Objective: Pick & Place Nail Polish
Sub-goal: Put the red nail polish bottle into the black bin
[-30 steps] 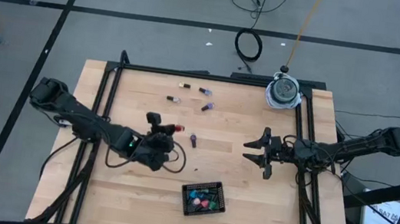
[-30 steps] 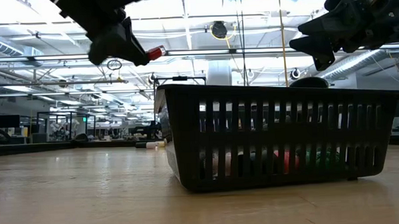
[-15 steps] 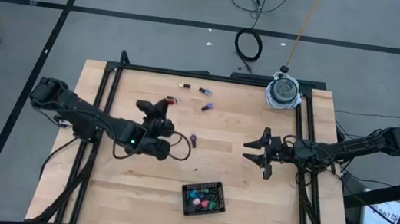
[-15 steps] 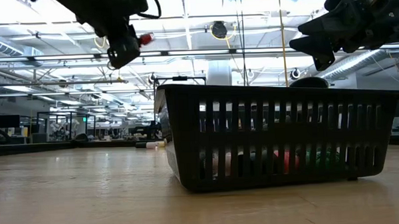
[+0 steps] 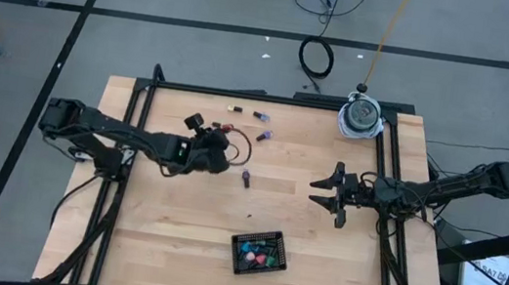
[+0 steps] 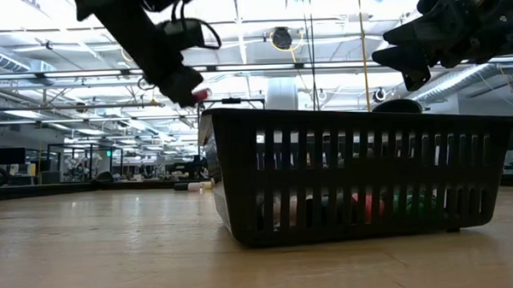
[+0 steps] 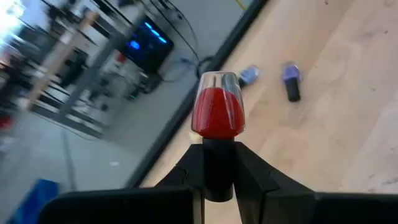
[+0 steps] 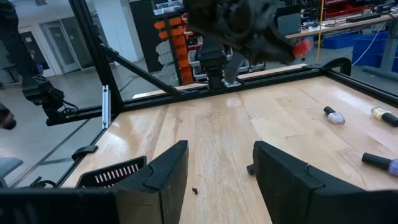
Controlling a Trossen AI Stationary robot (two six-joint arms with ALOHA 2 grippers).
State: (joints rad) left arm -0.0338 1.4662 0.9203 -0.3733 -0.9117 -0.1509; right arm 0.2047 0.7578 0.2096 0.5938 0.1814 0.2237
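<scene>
Left gripper [image 5: 199, 127] is hanging above the far-left part of the table [image 5: 163, 239], jaws clamping the dark cap of a red nail polish bottle [image 7: 217, 113]. In the left wrist view the bottle is sticking straight out past the fingers [image 7: 249, 171], red body outward. In the low view the red bottle [image 6: 202, 94] is showing at the gripper tip, well above the tabletop and up left of the basket [image 6: 351, 171].

Right gripper [image 5: 328, 194] is hovering over the right side of the table, jaws spread wide and holding nothing; its two fingers [image 8: 158, 180] are standing apart in the right wrist view, bare wood between them.

Loose bottles are lying on the far part of the table: a pale one [image 5: 233, 109], a dark one [image 5: 260, 117], a purple one [image 5: 264, 135], and another purple one [image 5: 246, 178] near the middle, just beside the left gripper. Two purple bottles [image 7: 290, 81] are lying on the wood ahead of the left gripper.

The basket [image 5: 259, 251] is sitting near the front edge, a few coloured bottles [image 5: 256, 254] lying inside it.

A round white object [image 5: 361, 115] is resting at the far right corner.
</scene>
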